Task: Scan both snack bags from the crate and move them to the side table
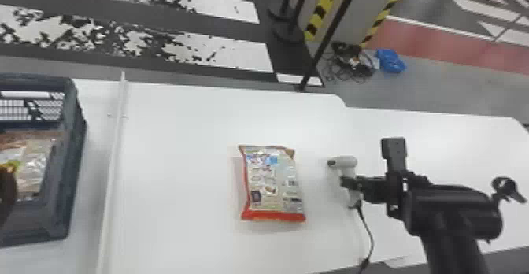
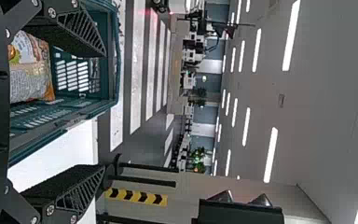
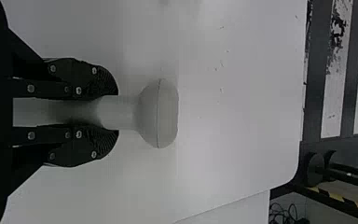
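Nearest us, our left gripper [image 2: 105, 111] has its fingers apart near the crate [image 1: 74, 135]. Well right of the crate, our right gripper [image 1: 348, 182] is clamped on the scanner [image 1: 346, 161]. One snack bag [image 1: 271, 182] lies right of the crate on the white table [image 1: 177, 135]; another bag [image 1: 35, 169] is inside it. Farther off, beyond the crate's right, we see floor cables [image 1: 354, 66].

The right arm [image 1: 456, 249] rises from the near right side, its barrel-shaped black forearm [image 1: 448, 208] aimed left. A blocky housing [image 1: 393, 149] juts to the far side at the wrist. The right gripper [image 1: 348, 183] points left; in the right wrist view its fingers [image 3: 81, 77] run parallel, clamped close together. The left gripper [image 2: 105, 109] has its ribbed black fingers [image 2: 77, 35] spread wide apart.
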